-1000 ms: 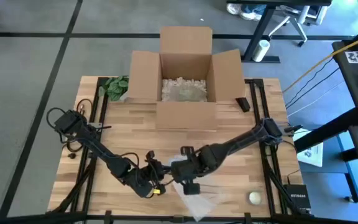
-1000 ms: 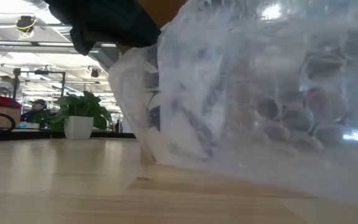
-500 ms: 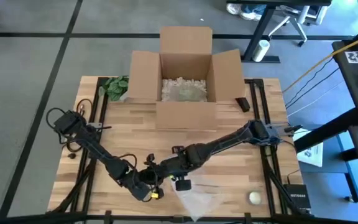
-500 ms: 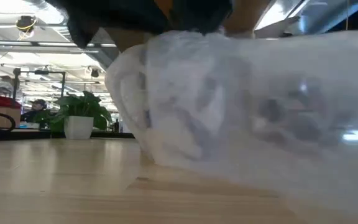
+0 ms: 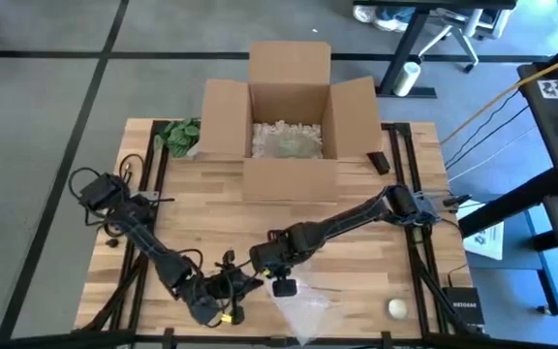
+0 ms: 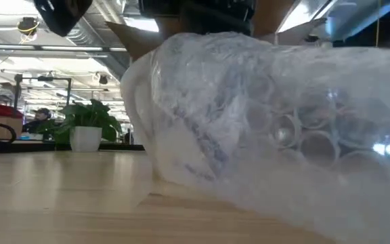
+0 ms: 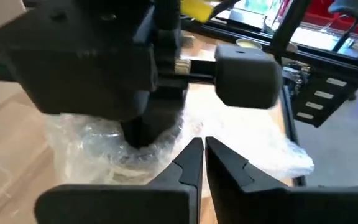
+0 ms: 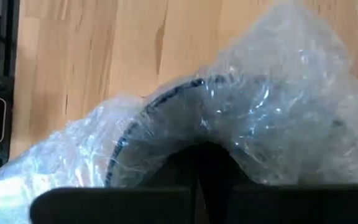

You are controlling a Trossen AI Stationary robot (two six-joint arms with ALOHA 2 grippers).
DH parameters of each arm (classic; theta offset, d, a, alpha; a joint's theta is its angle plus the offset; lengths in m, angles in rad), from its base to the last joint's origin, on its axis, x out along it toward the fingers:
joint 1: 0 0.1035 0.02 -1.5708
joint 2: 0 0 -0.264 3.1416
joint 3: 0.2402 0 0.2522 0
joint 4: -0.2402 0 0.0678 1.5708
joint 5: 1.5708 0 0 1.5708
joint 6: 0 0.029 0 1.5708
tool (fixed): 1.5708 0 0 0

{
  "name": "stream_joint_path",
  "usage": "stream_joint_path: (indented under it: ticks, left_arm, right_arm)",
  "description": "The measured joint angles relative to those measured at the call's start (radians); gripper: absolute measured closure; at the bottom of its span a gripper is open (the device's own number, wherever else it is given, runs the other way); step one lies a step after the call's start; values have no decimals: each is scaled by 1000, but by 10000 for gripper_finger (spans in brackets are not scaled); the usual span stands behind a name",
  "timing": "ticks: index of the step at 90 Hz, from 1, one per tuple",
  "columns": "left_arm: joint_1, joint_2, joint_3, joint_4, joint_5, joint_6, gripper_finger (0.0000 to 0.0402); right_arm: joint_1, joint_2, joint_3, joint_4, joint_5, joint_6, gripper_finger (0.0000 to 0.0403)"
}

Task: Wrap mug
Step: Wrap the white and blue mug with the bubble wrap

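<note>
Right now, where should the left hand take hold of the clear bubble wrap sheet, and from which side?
Probably its loose flat tail: the clear bubble wrap sheet spreads on the wooden table toward the front edge, past the right hand. Come in low from the left; the mug end is bulky, with the right hand over it. The left hand, shut, must open first.
</note>
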Motion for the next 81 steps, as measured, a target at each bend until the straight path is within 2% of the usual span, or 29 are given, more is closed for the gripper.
stream_joint_path:
  ticks: [21,40,63,81]
  left_arm:
    - [43,0,0,-4,8,36,402]
    - [108,0,-2,-30,111,26,402]
    - [146,0,-3,-72,143,2,402]
    - [152,0,-3,-97,158,-22,402]
  right_arm:
    - [0,-30,23,-22,26,0,403]
    - [1,-37,24,-36,20,0,403]
    - [8,-73,25,-93,21,9,403]
    - [34,-123,24,-99,93,27,403]
